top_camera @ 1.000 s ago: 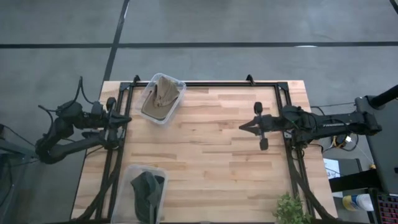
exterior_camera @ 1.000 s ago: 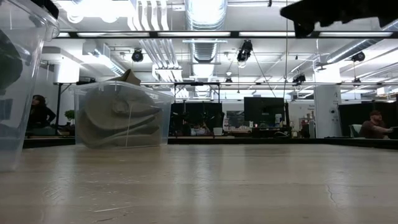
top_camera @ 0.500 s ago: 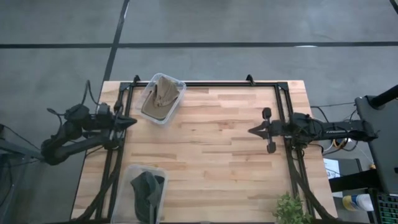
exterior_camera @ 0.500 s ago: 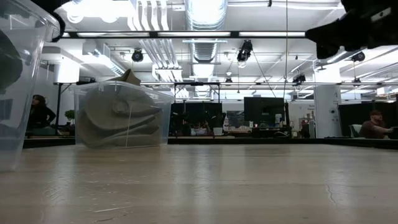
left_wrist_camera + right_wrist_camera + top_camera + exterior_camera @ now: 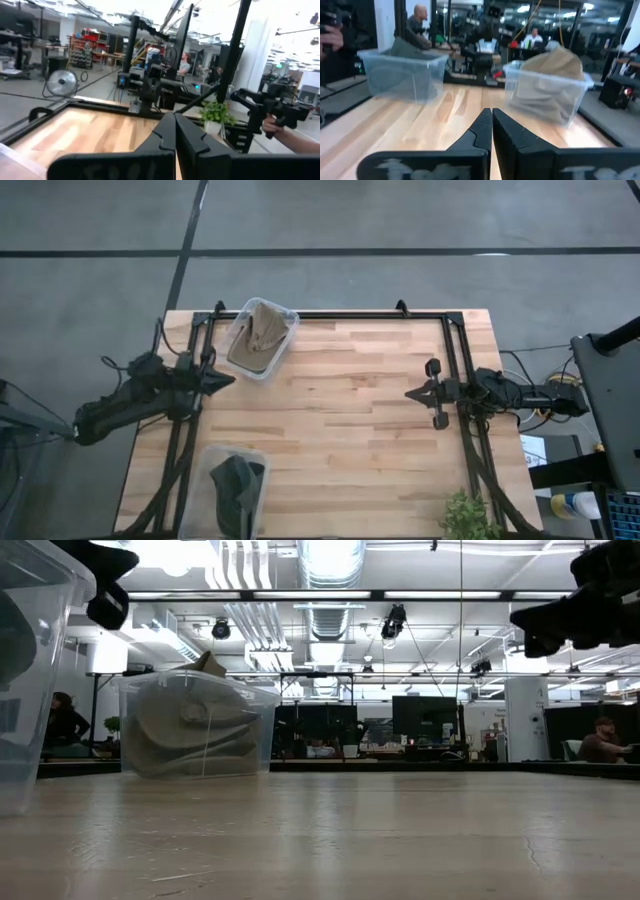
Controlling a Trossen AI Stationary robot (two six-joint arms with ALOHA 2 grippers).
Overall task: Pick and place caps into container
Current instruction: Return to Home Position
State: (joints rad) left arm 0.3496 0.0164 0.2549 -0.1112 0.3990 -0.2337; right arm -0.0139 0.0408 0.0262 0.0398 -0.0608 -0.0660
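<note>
The caps in view all sit inside two tubs on the wooden table. The tan caps are heaped in the clear container near the table's upper-left corner as the high view has it, and one fold of fabric pokes above the rim. The dark caps fill the second clear container near the table's lower-left corner (the high view's edge cuts off its lower end). The left gripper hangs over the table's left edge, between the two containers and touching neither. Its fingers are pressed together tip to tip with nothing between them. The right gripper hangs over the table's right side, just inside the black frame rail, and points toward the table's middle. Its fingers are likewise closed on each other and empty. In the low view both grippers show as dark shapes held well above the table top. A small green plant stands at the table's lower-right corner.
</note>
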